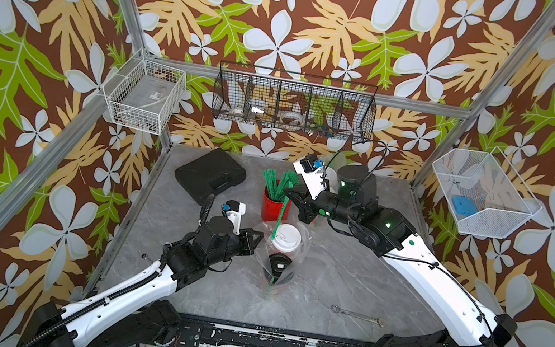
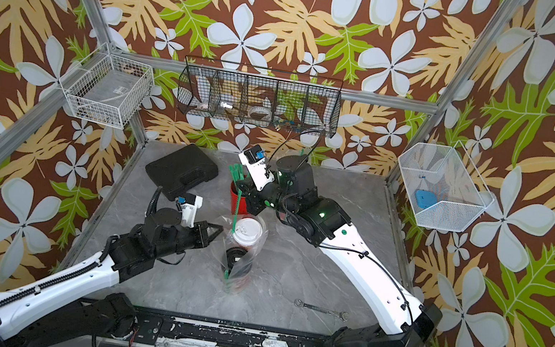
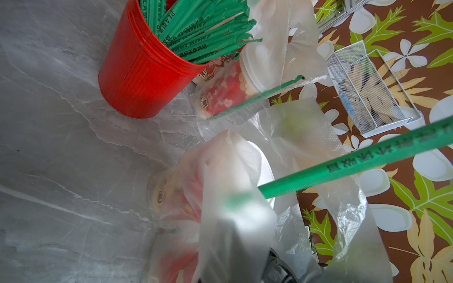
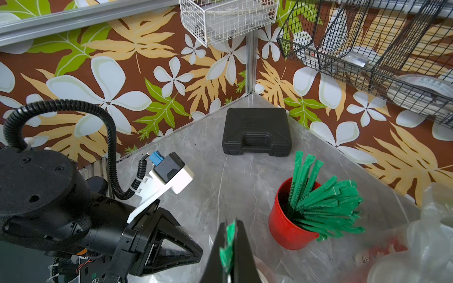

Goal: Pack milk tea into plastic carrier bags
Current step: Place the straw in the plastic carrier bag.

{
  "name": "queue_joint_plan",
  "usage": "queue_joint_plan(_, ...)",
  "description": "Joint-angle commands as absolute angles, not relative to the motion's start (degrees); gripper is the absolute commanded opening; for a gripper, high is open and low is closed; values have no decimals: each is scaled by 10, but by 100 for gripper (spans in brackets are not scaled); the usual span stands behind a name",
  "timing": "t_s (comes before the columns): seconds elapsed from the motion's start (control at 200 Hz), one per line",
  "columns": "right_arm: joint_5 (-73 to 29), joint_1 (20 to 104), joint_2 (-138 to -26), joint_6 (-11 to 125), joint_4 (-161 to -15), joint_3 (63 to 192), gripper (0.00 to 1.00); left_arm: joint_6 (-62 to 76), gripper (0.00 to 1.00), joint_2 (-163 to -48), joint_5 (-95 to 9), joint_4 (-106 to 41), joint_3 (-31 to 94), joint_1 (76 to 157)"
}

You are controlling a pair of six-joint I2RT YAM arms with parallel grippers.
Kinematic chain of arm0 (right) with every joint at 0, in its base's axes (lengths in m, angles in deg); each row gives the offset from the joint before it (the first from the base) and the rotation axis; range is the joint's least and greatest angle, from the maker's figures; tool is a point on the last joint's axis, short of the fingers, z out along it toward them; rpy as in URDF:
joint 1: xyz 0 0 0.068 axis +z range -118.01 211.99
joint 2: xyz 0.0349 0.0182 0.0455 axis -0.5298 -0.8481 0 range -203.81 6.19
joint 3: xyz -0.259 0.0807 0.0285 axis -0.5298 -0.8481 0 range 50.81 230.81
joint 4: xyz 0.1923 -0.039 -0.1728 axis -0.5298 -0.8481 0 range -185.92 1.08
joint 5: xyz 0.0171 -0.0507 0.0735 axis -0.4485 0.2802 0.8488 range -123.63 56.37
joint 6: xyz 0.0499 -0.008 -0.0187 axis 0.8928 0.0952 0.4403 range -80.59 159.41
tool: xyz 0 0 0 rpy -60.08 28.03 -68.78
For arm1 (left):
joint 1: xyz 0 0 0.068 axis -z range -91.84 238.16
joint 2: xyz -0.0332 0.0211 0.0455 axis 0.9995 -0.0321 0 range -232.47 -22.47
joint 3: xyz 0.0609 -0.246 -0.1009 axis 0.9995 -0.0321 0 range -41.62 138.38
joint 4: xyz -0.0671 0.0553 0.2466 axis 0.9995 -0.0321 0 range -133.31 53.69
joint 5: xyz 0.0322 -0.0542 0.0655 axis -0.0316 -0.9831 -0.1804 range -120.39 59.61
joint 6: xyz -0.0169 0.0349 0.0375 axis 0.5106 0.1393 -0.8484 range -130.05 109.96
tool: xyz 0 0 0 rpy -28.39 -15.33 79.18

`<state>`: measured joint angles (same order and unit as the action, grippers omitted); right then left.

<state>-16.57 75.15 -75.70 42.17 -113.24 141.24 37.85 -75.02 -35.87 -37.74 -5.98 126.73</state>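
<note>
A clear, crinkly bag (image 1: 296, 260) stands mid-table with two red printed cups upright inside. The black-lid cup (image 1: 279, 264) is nearer and the white-lid cup (image 1: 287, 238) just behind it. A green straw (image 1: 272, 281) leans at the bag's near side. The left gripper (image 1: 259, 236), jaws closed, pinches the bag's left rim; in its wrist view blurred film veils the fingers. Over the bag's far edge the right gripper (image 1: 288, 195) clamps a held straw (image 1: 284, 209) that hangs down. Just beyond, the red pot (image 1: 272, 208) is full of straws. The far bag (image 3: 294, 49) holds a white-lidded far cup (image 3: 225, 95); the right arm hides most of it in both top views.
</note>
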Motion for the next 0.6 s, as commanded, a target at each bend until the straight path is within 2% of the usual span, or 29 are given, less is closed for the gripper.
queue_joint_plan(0.0, -160, 752, -756, 418, -1094, 1412, 0, 378, 0, -748, -360, -360, -57, 1269)
queue_joint_plan(0.275, -168, 753, -756, 422, -1057, 1384, 0, 381, 0, -743, -355, -361, -59, 1274)
queue_joint_plan(0.596, -197, 774, -712, 415, -953, 1296, 0, 384, 0, -742, -352, -363, -63, 1274)
